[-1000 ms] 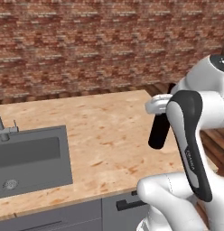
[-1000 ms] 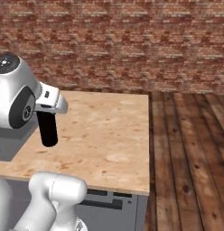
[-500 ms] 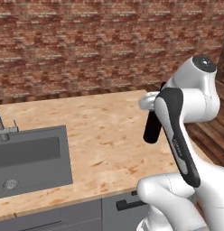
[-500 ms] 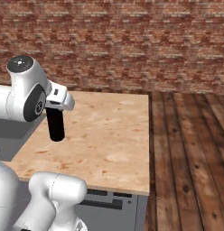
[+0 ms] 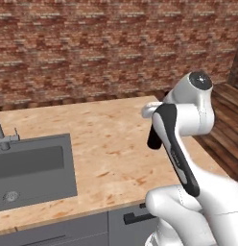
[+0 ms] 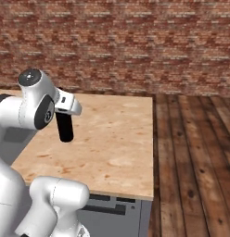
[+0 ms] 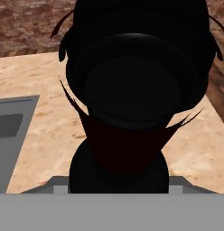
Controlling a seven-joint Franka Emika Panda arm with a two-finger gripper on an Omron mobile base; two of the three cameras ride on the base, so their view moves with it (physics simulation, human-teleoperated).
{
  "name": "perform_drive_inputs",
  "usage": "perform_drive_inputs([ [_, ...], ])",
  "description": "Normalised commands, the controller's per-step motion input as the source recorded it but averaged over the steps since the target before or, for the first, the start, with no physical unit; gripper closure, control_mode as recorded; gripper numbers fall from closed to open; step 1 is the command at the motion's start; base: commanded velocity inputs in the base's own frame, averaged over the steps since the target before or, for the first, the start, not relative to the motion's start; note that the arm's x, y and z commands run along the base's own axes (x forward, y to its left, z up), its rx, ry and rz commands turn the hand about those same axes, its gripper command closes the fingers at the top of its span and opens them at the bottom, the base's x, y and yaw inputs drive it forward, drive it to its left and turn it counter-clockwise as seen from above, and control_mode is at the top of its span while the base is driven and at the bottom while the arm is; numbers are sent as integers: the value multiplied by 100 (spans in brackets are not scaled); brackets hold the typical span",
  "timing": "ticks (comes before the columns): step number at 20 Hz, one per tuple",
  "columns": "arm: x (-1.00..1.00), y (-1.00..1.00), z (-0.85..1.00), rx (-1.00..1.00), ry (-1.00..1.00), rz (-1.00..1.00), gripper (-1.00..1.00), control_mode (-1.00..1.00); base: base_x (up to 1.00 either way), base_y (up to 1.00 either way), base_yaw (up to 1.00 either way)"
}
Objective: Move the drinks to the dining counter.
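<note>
At far left we see the rectangular grey inset sink (image 5: 34, 168) with its faucet (image 5: 1, 134); its basin holds nothing but a round drain. It is set into the broad light wood bench (image 6: 112, 139). To the right, our tool (image 6: 66, 107) is clenched on the tall black wine bottle (image 6: 65, 128), which hangs upright over the bench's right half, about midway between the near and far edges.

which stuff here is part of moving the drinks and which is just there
Part of the job:
- black wine bottle, held in the hand
- dining counter, where it goes

Just there:
- sink
- faucet
- brick wall
- wood floor
</note>
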Motion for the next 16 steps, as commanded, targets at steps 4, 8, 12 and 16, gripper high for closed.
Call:
perform_drive_inputs([
  [4,42,0,-20,0,0,-6,100,-100,0,0,0],
  [8,36,0,-12,0,8,-4,100,-100,0,0,0],
  [12,29,0,-9,0,9,-2,100,-100,0,0,0],
  [16,24,0,-11,0,5,-1,100,-100,0,0,0],
])
